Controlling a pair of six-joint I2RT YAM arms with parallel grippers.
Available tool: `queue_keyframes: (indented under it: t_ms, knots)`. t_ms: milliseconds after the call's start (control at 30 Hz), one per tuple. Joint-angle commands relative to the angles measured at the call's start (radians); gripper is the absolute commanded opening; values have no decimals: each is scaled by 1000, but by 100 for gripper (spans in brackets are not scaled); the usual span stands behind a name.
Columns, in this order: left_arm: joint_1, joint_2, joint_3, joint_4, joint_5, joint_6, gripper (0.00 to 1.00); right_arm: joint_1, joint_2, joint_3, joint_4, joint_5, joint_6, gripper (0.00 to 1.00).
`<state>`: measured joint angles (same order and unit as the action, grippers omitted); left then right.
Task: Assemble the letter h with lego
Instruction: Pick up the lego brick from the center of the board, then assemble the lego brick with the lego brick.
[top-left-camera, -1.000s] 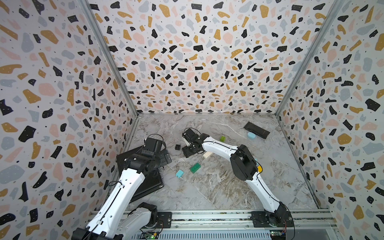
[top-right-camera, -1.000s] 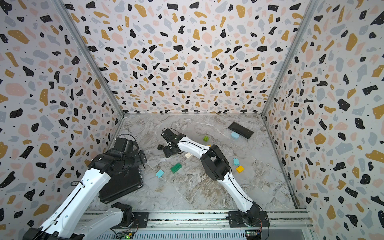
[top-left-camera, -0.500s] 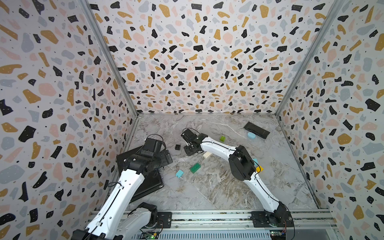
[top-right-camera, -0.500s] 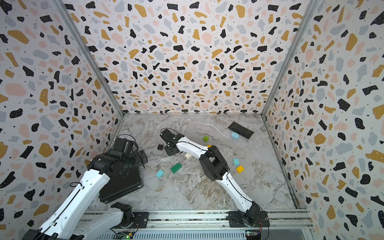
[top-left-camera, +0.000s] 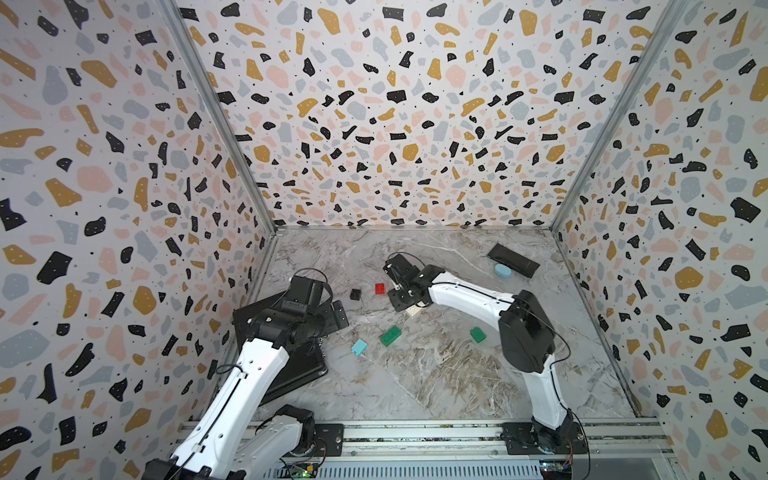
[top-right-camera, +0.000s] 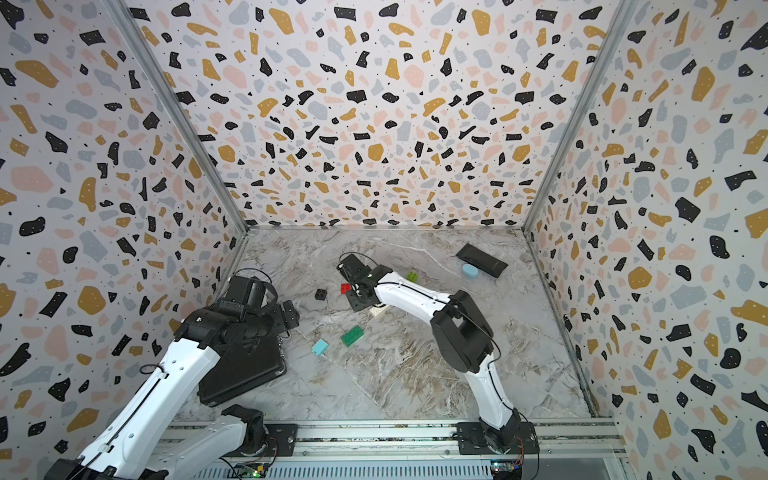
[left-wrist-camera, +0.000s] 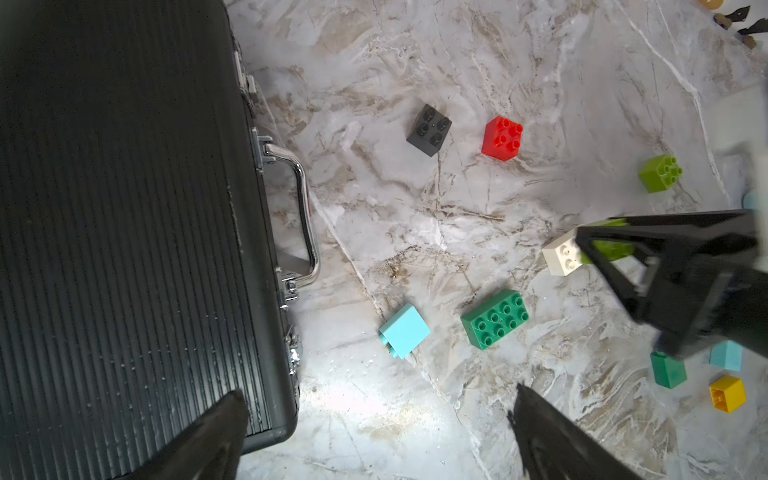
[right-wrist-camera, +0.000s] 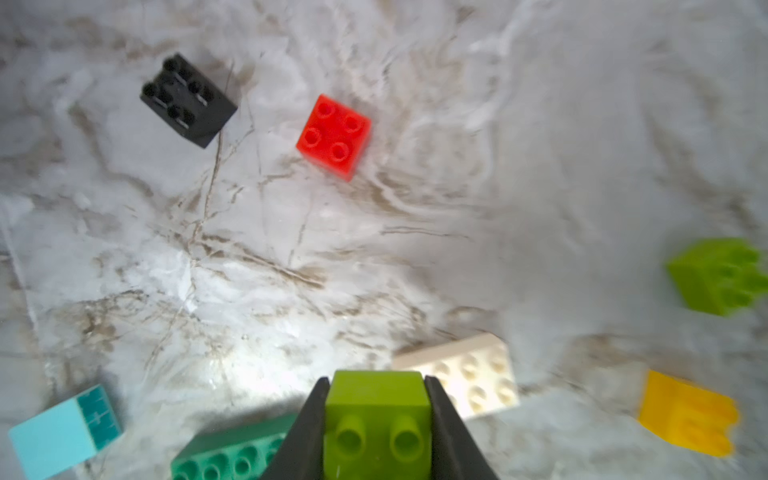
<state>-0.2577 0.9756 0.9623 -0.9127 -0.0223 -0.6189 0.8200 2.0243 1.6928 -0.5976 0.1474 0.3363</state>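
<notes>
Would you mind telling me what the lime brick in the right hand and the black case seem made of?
The held lime brick: likely moulded plastic, smooth, softly glossy. The black case: ribbed matte shell, plastic or metal; shiny metallic handle.

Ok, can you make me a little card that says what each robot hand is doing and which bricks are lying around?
Right gripper: shut on a lime brick
Left gripper: open, empty, near the black case
Loose on the table: red brick, black brick, white brick, long green brick, light blue brick, yellow brick, second lime brick
Letter h: not started; no bricks seen joined
</notes>
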Motion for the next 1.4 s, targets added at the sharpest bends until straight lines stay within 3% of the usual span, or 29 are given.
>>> queue_keyframes:
  t_ms: [0,133,400,867,1367]
  knots:
    - [1,-14,-11,18,37,17,99,-113,-97,-98,23,19,16,22]
    - [-4,-9,-13,23,60,21,99,-216,-111,-159,24,-42,33,23]
    - [-15,0,-19,32,82,27,99,-300,-42,-104,-7,-51,-21,25]
    - [-17,28,-17,36,113,30,99,-314,9,-117,-18,-10,-55,32]
    - [-17,45,-17,38,122,30,99,-341,30,-136,-8,-60,-92,35]
